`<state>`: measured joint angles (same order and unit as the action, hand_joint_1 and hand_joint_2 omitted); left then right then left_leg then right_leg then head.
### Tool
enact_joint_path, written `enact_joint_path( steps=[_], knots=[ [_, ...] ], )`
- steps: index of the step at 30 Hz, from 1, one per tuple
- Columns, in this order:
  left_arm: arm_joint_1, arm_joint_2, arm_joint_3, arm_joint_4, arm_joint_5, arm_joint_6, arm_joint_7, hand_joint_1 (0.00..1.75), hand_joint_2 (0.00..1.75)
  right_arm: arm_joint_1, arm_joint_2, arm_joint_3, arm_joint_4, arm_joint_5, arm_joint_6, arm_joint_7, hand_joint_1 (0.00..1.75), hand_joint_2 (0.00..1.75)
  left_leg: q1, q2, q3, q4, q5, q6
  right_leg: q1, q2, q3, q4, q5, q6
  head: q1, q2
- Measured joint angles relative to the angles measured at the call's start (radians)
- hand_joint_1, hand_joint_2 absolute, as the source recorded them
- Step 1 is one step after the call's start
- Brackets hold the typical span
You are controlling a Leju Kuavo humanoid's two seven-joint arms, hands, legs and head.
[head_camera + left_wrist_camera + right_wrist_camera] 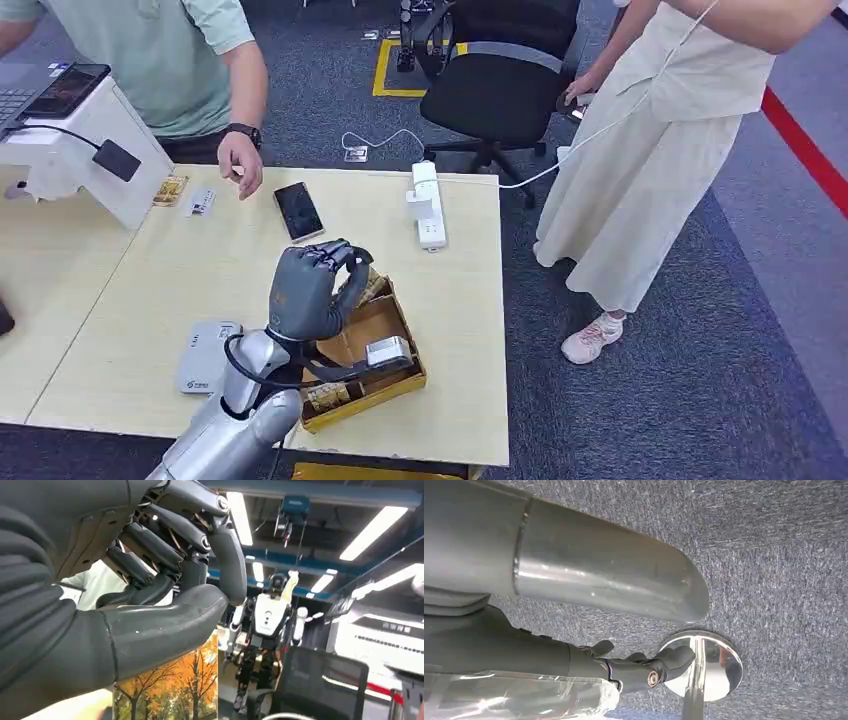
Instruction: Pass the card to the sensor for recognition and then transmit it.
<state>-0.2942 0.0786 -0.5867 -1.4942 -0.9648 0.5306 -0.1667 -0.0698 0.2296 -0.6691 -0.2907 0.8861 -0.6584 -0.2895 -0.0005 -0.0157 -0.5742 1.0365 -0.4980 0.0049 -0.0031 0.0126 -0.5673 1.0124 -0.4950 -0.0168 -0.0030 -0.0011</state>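
Orange autumn trees fill the face of the glossy printed card point(167, 690) on my left wrist feed, and I'm seeing it just beneath the thick grey thumb of my left hand point(150, 595), the thumb lying across its upper edge with the dark fingers point(220, 545) curled in above. I can't quite confirm from this angle that fingers touch the card's far side, but the card stands upright against the thumb, so I read it as pinched.

On the head feed the left hand point(310, 285) is raised over the tan open cardboard box point(400, 385) on the pale wooden table point(470, 300), fingers bunched together. The white angled sensor terminal with its dark screen point(85, 135) sits at about ten o'clock from the hand, well apart. A person's hand point(240, 165) hovers at eleven o'clock beside a black phone point(298, 210).

On the right wrist feed my right hand point(644, 667) hangs over grey carpet point(774, 555), fingers loosely apart, holding nothing.
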Motion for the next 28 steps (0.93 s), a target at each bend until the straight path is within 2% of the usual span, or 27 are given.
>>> enact_joint_path(
  steps=[10, 20, 28],
  knots=[
    [-0.145, -0.062, 0.040, 0.161, -0.008, 0.023, 0.036, 1.75, 1.75, -0.001, 0.000, 0.017, 0.008, 0.018, 0.002, 0.007, 0.00, 0.00, 0.000, 0.000, 0.000, 0.000, 0.000, 0.000, 0.000, 0.000, 0.000, 0.000, 0.000, 0.000, 0.000, 0.000],
    [-0.226, -0.081, 0.049, 0.274, -0.030, 0.024, 0.055, 1.75, 1.75, -0.002, 0.000, 0.029, 0.018, 0.035, 0.005, 0.018, 0.00, 0.00, 0.000, 0.000, 0.000, 0.000, 0.000, 0.000, 0.000, 0.000, 0.000, 0.000, 0.000, 0.000, 0.000, 0.000],
    [-0.305, -0.078, 0.080, 0.399, -0.085, 0.054, 0.107, 1.75, 1.75, -0.002, 0.000, 0.047, 0.024, 0.044, 0.015, 0.018, 0.00, 0.00, 0.000, 0.000, 0.000, 0.000, 0.001, 0.000, 0.000, 0.000, 0.000, 0.001, 0.000, 0.000, 0.000, 0.000]
  ],
)
